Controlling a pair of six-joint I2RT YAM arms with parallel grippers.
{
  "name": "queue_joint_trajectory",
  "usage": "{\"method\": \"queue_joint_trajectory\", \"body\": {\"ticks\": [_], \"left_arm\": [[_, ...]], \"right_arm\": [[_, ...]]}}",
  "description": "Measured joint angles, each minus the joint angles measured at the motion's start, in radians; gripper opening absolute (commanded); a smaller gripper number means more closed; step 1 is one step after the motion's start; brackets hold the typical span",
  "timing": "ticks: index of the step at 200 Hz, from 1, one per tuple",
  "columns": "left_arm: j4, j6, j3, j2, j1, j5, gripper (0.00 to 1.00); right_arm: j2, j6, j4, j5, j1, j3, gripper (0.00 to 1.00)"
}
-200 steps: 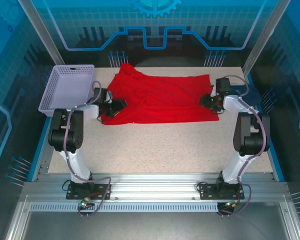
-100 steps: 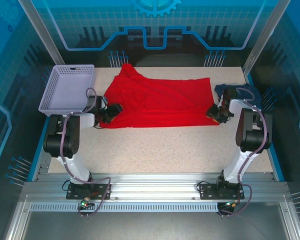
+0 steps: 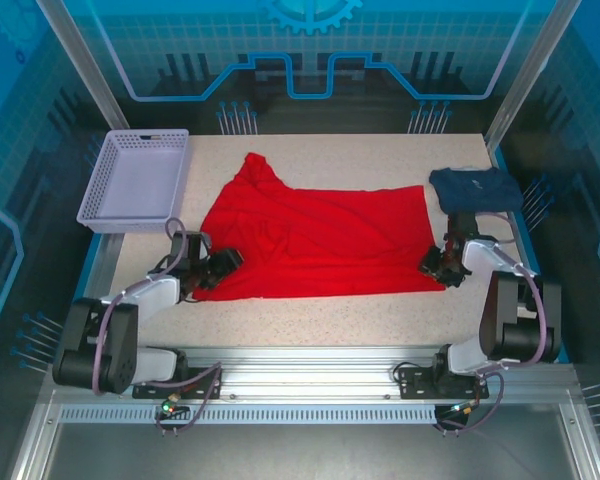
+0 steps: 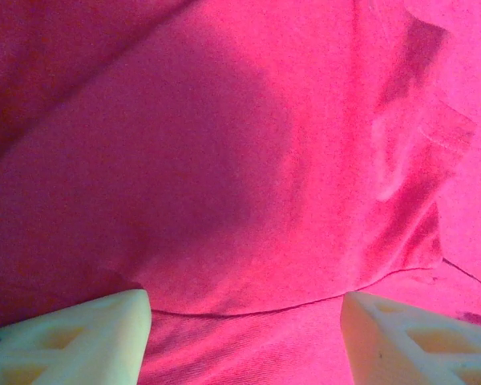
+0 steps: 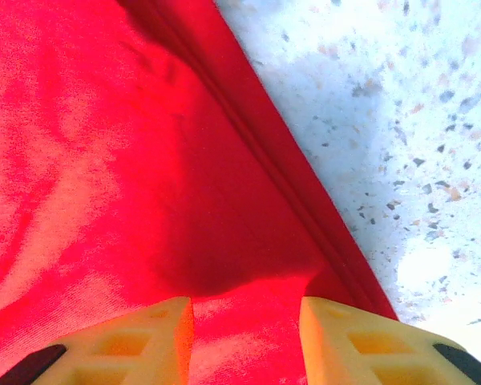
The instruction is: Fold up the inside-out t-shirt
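The inside-out t-shirt [image 3: 320, 240] lies spread across the middle of the table, bright red, with one sleeve poking up at its far left. My left gripper [image 3: 220, 268] sits low at the shirt's near left corner. In the left wrist view red cloth [image 4: 224, 160] with a folded edge runs between that gripper's [image 4: 244, 321] wide-set fingers. My right gripper [image 3: 438, 268] is at the near right corner. In the right wrist view its jaws [image 5: 247, 329] stand apart over flat shirt [image 5: 104, 160] cloth just inside the hem.
A dark navy folded garment [image 3: 475, 187] lies at the far right of the table, just beyond the right arm. A lilac mesh basket [image 3: 135, 178] stands at the far left. Bare speckled tabletop [image 3: 330, 320] runs along the near edge and shows beside the hem [image 5: 385, 120].
Both grippers have drawn back toward the near edge, and the shirt came with them and flattened out. The navy garment, covered before by the right arm, is now uncovered.
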State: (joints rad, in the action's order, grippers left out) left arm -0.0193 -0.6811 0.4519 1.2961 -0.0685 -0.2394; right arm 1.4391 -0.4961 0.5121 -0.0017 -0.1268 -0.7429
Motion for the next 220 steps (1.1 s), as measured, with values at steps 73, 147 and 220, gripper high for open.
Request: {"method": "queue_joint_trajectory", "body": {"ticks": [73,147,220], "left_arm": [[0.046,0.089,0.608,0.359,0.014,0.139,0.69],[0.270,0.186,1.494,1.062,0.035,0.121,0.69],[0.367,0.194,1.299,0.979,0.034,0.066,0.68]], "right_arm": [[0.077,0.019,-0.338,0.051,0.272,-0.167,0.57],[0.264,0.025,-0.432,0.047,0.254,-0.380,0.63],[0.370,0.043,-0.189,-0.006,0.225,-0.509,0.56]]}}
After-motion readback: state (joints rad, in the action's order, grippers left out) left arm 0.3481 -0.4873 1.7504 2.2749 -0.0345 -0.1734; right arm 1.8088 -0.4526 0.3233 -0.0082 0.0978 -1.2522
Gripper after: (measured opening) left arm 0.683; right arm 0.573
